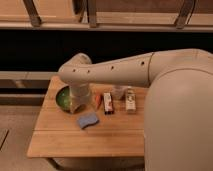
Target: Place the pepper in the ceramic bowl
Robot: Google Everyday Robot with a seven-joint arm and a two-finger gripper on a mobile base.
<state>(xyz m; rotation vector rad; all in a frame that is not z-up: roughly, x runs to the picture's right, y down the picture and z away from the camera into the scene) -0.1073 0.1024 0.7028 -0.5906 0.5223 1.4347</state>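
Wooden table (65, 135), pale planks, dark shelving behind; ceramic bowl (62, 98), green, at left rear; pepper (98, 101), orange-red, lying flat just right of gripper, not held; gripper (75, 108), pointing down between bowl and pepper, fingers spread, grasping nothing; red-and-white packet (107, 102) just beside pepper; pale cup (118, 91) behind; blue sponge (88, 120) in front. Step in hand, judged: reach for pepper; advisable to shift right, straddle slim body across its width, keep clear of packet.
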